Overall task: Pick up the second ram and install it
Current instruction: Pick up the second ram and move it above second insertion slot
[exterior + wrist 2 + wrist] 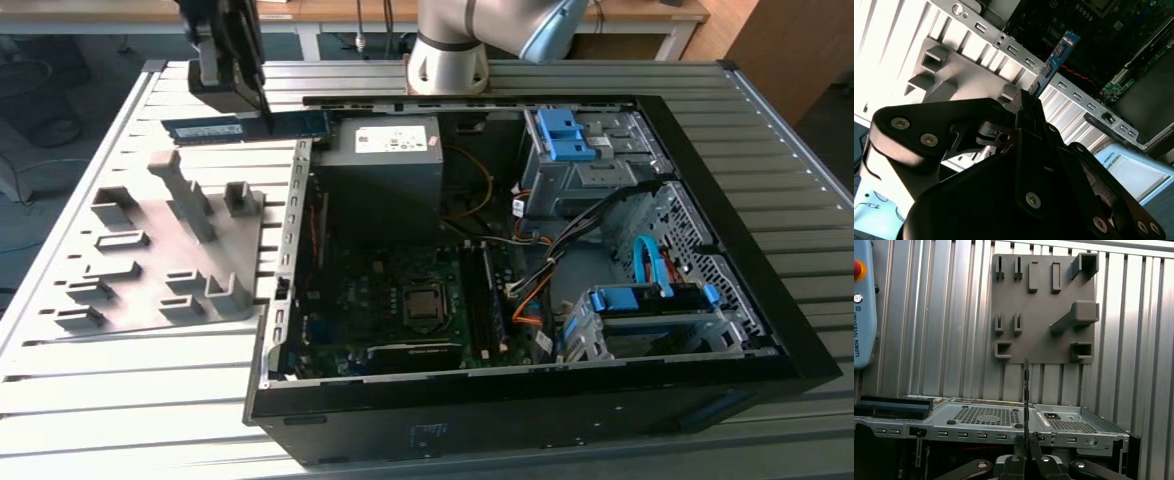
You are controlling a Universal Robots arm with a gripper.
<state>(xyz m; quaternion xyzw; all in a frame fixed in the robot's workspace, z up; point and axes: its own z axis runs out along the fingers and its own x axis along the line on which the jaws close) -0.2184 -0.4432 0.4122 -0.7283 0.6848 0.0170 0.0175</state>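
1. Gripper (256,112): hangs from the arm, clenched on the second ram (214,128). In the second wrist view its fingers (1030,125) close on the stick's flat faces.
2. Second ram: held directly under the gripper. It appears lifted off the slatted worktop (80,420).
3. Long axis: crosswise to the gripper's own axis. In the exterior view the stick (1056,57) extends past the fingers on both sides. In the first wrist view it shows edge-on as a thin line (1025,390).
4. Grey fixture plate (147,250): below and just beside the gripper, on the worktop.
5. Open computer case (534,412): its near corner lies just beside the gripper.
6. Motherboard (387,290): inside the case, beyond the case wall from the gripper and well apart from the stick. The ram is judged picked up but not yet seated.
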